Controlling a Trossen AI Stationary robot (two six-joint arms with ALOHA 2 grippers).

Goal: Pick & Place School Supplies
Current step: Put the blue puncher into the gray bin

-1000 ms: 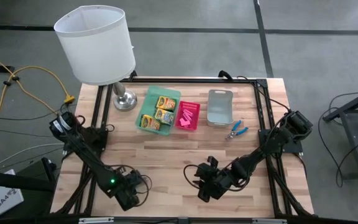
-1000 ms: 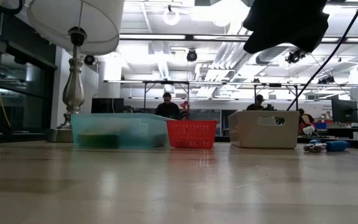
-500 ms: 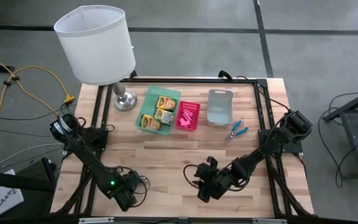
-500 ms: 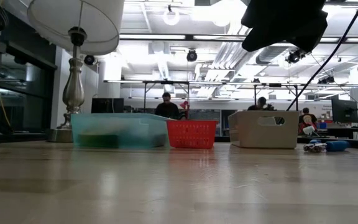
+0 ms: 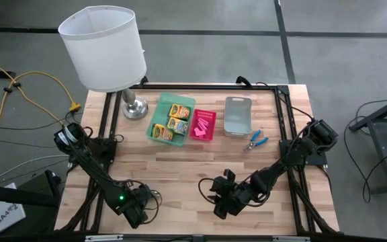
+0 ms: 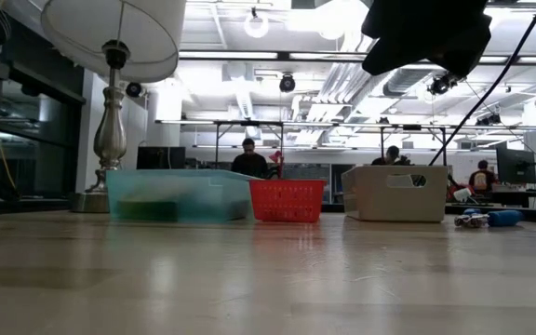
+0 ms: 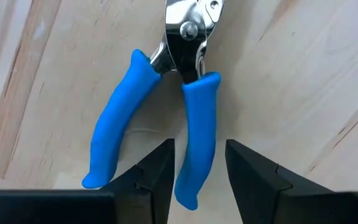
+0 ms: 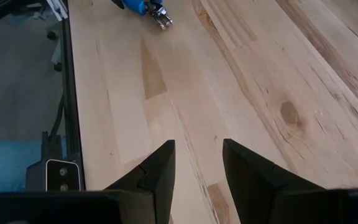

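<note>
- The left gripper [image 7: 196, 163] hangs low over the near-left part of the table [image 5: 180, 161], its jaws parted and gripping nothing; one blue handle of a plier-like tool [image 7: 166, 106] runs into the gap between the fingers [image 7: 156, 169].
- That tool lies flat on the wood, metal head pointing away from the fingers; whether the pads touch the handle cannot be told.
- The right gripper [image 8: 196, 162] is at the near middle of the table, jaws parted and empty, over bare wood.
- A second blue-handled tool [image 5: 254, 140] lies at the far right, just right of the grey tray [image 5: 238, 115].
- Three crayon boxes [image 5: 170, 123] sit in the green tray [image 5: 160, 109].
- Pink erasers [image 5: 204, 123] sit in the pink tray [image 5: 203, 138]; their number cannot be told.
- The three trays stand in a row, with a lamp [image 5: 104, 48] to their left.
- Three people [image 6: 249, 158] show in the room beyond.
</note>
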